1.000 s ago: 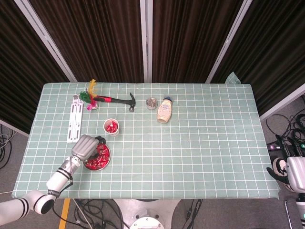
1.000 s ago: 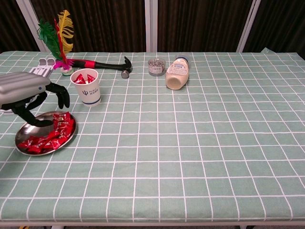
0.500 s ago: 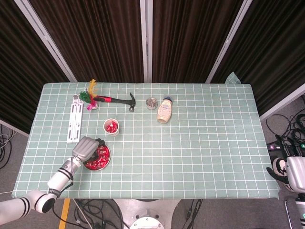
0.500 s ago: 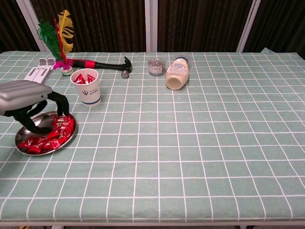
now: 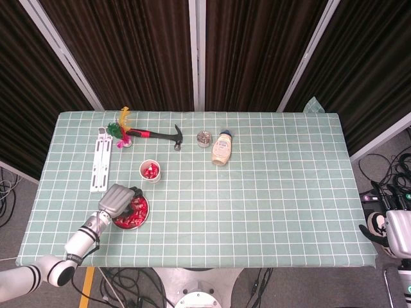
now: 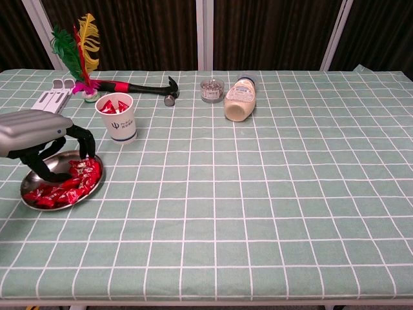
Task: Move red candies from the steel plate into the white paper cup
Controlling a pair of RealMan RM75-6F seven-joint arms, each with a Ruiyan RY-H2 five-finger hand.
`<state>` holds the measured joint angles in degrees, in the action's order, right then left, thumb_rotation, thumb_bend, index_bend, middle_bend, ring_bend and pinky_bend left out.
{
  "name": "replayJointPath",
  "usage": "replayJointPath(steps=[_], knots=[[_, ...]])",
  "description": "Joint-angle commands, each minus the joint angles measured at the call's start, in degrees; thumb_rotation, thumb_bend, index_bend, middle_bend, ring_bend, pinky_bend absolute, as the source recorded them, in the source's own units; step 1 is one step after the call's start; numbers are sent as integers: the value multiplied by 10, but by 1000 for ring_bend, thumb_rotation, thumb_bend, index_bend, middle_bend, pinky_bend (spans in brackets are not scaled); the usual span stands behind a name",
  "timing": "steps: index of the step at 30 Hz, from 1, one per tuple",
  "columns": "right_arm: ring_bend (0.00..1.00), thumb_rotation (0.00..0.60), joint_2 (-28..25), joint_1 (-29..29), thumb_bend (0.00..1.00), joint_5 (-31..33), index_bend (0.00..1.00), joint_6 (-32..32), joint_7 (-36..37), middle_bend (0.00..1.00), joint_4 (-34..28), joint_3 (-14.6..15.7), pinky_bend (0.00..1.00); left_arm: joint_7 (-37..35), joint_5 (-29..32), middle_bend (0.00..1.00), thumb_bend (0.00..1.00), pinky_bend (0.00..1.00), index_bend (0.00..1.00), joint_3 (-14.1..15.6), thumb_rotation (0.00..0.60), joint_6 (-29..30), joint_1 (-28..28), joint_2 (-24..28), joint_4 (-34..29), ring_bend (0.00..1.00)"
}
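Observation:
The steel plate (image 5: 146,206) (image 6: 56,163) lies near the table's front left, with several red candies (image 6: 72,182) heaped on its near and right side. My left hand (image 5: 118,199) (image 6: 37,132) hangs over the plate's far left part. Its dark fingers (image 6: 85,143) curl down with the tips touching the candies; no candy is plainly lifted. The white paper cup (image 5: 151,171) (image 6: 117,118) stands upright just behind and to the right of the plate, with red candies inside. My right hand (image 5: 387,232) shows only at the head view's right edge, off the table, its fingers unclear.
A hammer (image 5: 161,135) (image 6: 142,87), a feather shuttlecock (image 5: 122,129) (image 6: 79,46) and a white rack (image 5: 100,166) (image 6: 54,96) lie at the back left. A small tin (image 5: 204,138) (image 6: 211,90) and a toppled white bottle (image 5: 221,148) (image 6: 239,101) lie mid-back.
My left hand has come down over the plate and its fingers have drawn in onto the candies. The cup and the right hand have not moved.

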<state>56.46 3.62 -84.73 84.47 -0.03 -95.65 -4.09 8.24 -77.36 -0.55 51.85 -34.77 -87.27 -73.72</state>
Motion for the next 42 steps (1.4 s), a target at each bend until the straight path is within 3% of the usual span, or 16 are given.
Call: replayJointPath(steps=[1,27,42], knots=[[91,600,0,0,101,0,60,0,-1,240,-1,0,296,-7,-3,495,287,1000,440,-1,600,-2,-2,-9,11,781],[91,600,-3,1,101,1,59,-2,-12,244,-10,-1,299,-13,-23,589,299,1000,528,7,600,20,12,-39,67,787],[91,600,-4,0,101,-2,59,2,-11,243,-13,0,300,-59,-44,715,458,1000,638,4,600,43,19,-49,102,839]])
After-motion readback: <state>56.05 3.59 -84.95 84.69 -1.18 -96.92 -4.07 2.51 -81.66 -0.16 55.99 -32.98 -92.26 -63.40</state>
